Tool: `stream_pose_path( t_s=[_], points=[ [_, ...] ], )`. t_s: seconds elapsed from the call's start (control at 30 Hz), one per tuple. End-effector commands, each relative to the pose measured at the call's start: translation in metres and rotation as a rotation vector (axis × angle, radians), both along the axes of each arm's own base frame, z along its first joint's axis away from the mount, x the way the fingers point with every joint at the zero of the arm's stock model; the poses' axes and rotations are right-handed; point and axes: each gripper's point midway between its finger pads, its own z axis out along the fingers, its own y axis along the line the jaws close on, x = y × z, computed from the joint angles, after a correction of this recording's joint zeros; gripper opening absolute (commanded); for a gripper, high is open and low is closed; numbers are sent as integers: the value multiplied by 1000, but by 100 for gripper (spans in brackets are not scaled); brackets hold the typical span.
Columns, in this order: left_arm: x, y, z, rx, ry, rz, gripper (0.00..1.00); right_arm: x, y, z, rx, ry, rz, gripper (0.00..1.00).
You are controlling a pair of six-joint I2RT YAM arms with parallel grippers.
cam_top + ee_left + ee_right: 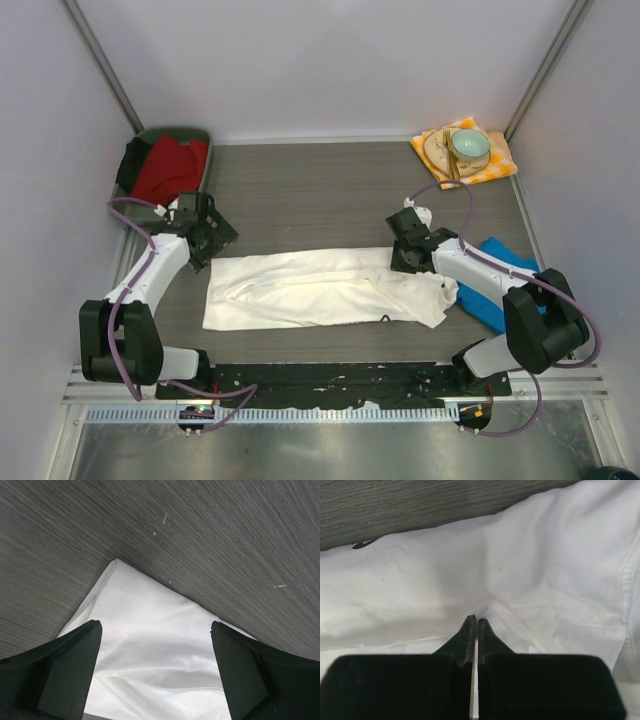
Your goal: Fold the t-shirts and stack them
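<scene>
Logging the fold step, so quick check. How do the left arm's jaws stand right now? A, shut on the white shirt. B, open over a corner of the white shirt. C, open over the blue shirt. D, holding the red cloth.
B: in the left wrist view the left gripper has its jaws wide apart, and a corner of the white t-shirt lies flat on the table between them, ungripped.

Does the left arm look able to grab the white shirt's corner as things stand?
Probably yes: the left claw is open and poised right over that corner of the white shirt, with nothing lying between them.
</scene>
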Motion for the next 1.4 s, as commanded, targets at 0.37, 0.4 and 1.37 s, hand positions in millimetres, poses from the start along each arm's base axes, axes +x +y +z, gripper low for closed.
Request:
stream_pose_path(
  t_s=[0.37,0.4,1.37],
  points=[
    [6,-1,8,6,-54,-3,95,-58,66,34,59,6,227,1],
    [6,-1,8,4,-56,-3,95,-63,72,32,69,18,245,1],
    [6,-5,8,-2,-66,-16,94,-79,89,82,-104,-208,254,98]
  ],
)
